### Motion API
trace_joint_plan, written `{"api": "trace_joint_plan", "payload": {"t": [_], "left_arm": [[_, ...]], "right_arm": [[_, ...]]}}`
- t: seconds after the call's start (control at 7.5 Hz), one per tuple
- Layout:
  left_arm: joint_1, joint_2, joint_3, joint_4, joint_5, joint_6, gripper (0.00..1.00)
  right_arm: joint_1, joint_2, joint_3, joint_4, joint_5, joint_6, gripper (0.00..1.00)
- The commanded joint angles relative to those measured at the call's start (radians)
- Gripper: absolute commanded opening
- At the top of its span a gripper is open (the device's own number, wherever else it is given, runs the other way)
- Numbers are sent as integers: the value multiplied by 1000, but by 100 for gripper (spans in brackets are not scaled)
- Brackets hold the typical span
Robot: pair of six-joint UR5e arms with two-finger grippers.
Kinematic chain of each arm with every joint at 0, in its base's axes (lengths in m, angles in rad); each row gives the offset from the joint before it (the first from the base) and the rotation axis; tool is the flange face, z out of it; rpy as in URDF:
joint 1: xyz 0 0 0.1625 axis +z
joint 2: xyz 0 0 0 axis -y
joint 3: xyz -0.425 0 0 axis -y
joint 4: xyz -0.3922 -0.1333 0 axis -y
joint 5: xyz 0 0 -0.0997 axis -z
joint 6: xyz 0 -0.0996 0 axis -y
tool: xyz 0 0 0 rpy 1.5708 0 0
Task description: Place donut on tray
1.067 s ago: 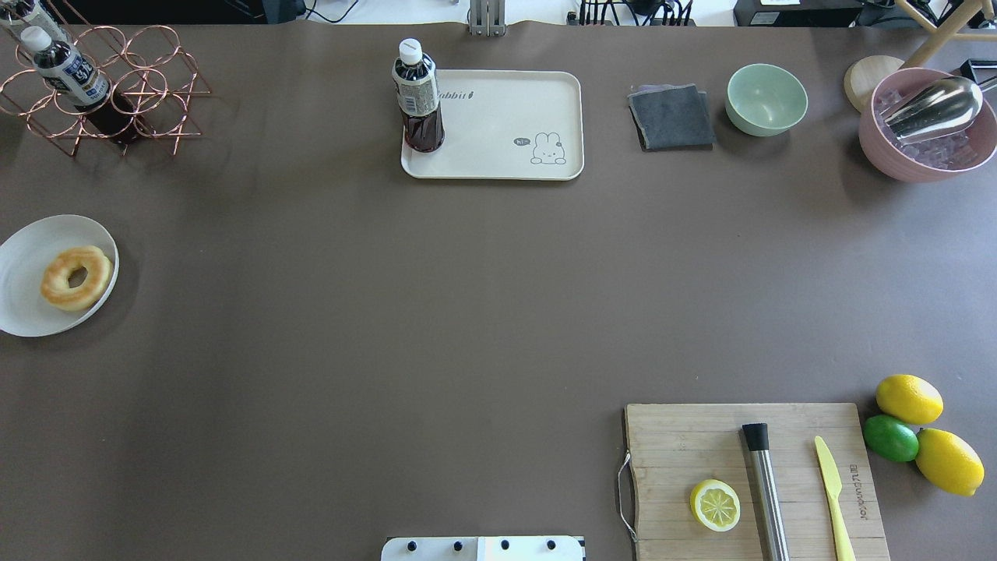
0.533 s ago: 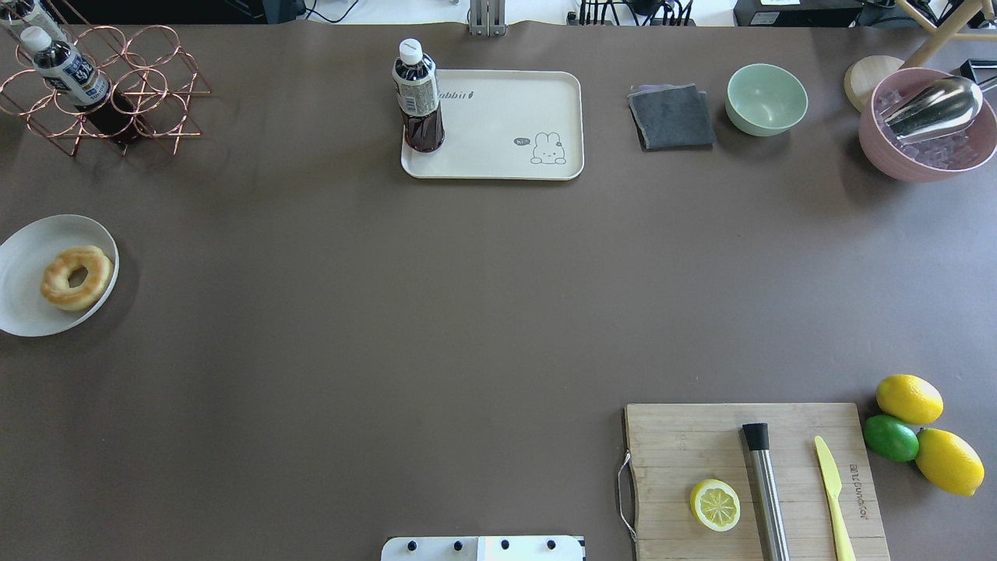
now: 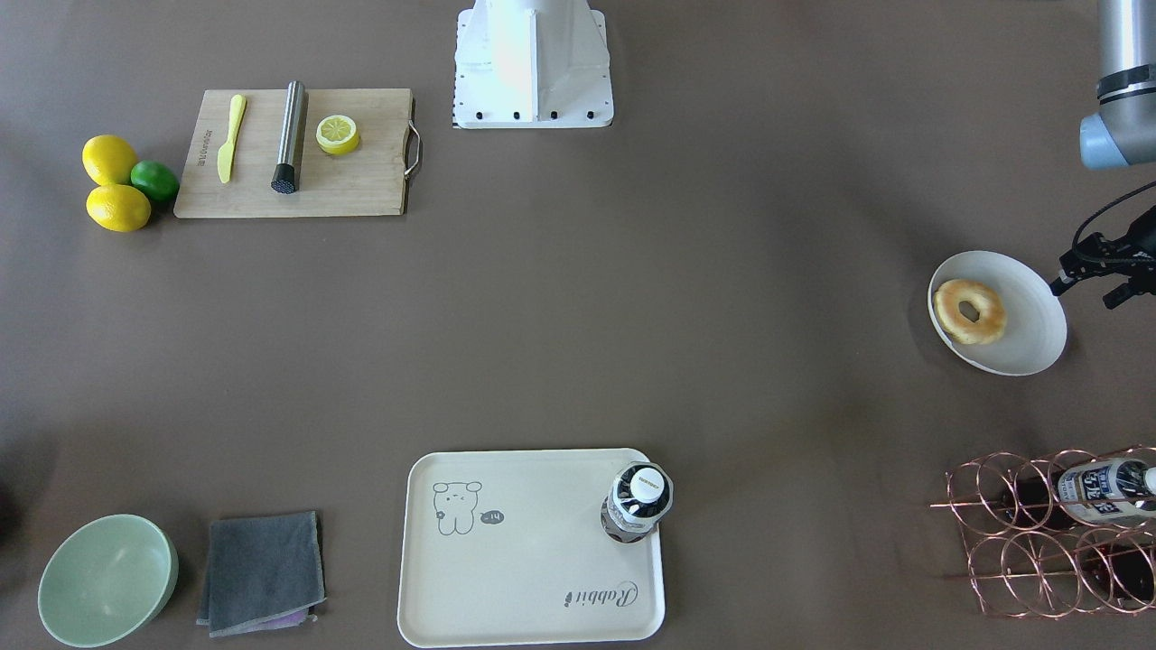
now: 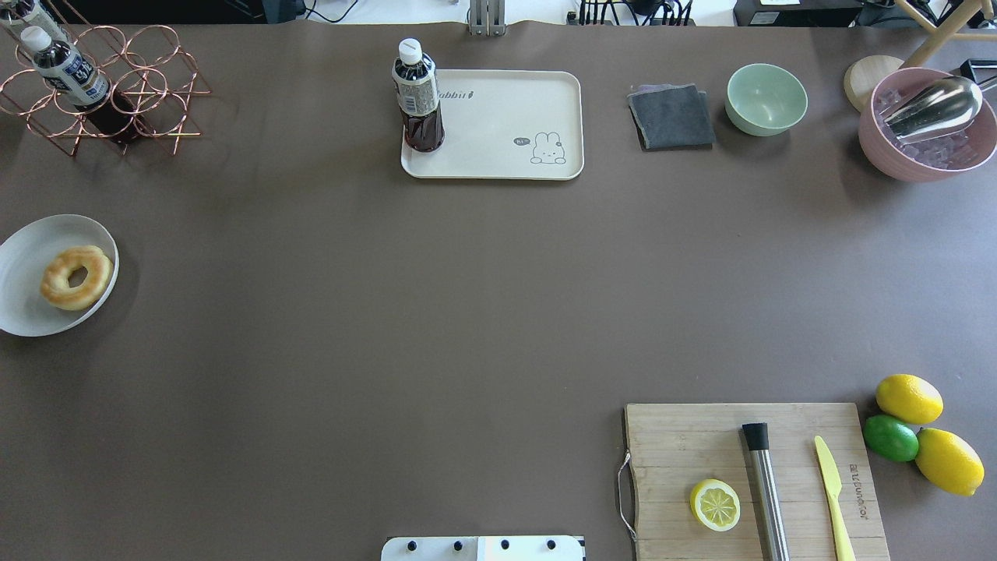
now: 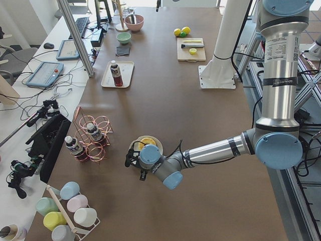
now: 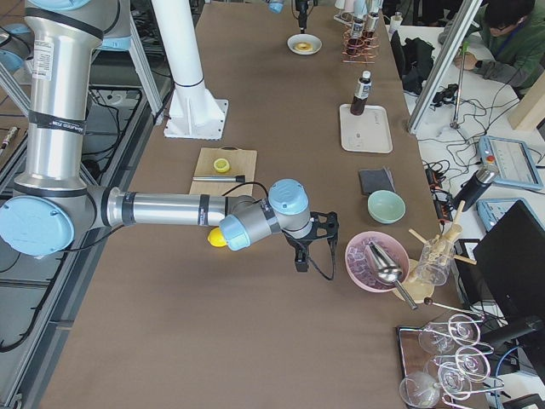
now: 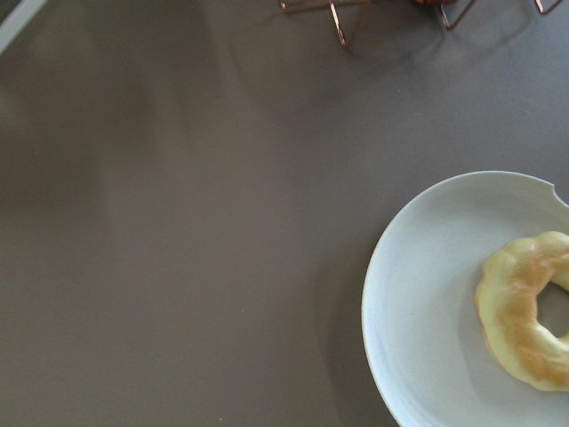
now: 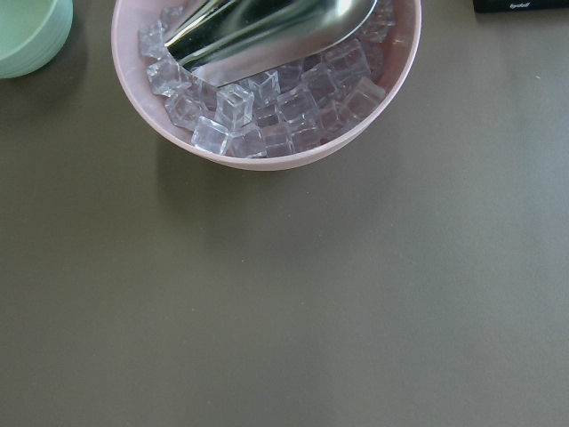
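The donut (image 4: 76, 277) is a golden ring lying on a round white plate (image 4: 23, 269) at the table's left edge; it also shows in the left wrist view (image 7: 524, 311) and the front view (image 3: 969, 311). The cream Rabbit tray (image 4: 506, 128) sits at the far middle with a dark drink bottle (image 4: 418, 97) standing on its left end. My left gripper (image 3: 1086, 291) hovers just outside the plate's outer rim, its fingers apart and empty. My right gripper (image 6: 308, 247) shows only in the right side view, near the pink ice bowl (image 6: 375, 260); it is open and empty.
A copper wire rack (image 4: 117, 89) with a bottle stands far left. A grey cloth (image 4: 671, 117), a green bowl (image 4: 766, 99) and the pink ice bowl with a scoop (image 4: 927, 125) line the far right. A cutting board (image 4: 752, 475) with a lemon half, plus lemons and a lime (image 4: 890, 437), lie near right.
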Motion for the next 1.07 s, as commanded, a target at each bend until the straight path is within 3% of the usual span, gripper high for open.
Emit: {"api": "trace_joint_plan", "payload": {"t": [0.0, 0.27, 0.4, 0.53, 0.67, 0.93], "left_arm": [[37, -5, 13, -48, 0, -90, 67], [70, -6, 36, -101, 2, -135, 65], [70, -8, 39, -102, 2, -135, 57], [70, -10, 43, -103, 2, -136, 36], [70, -10, 42, -103, -1, -136, 0], [70, -10, 28, -106, -8, -139, 0]], "right_arm": [[1, -7, -1, 2, -3, 0, 100], [1, -7, -1, 2, -14, 0, 100], [1, -7, -4, 2, -15, 0, 100], [1, -7, -4, 2, -14, 0, 100], [1, -7, -4, 2, -14, 0, 100], [1, -10, -3, 2, -14, 0, 100]]}}
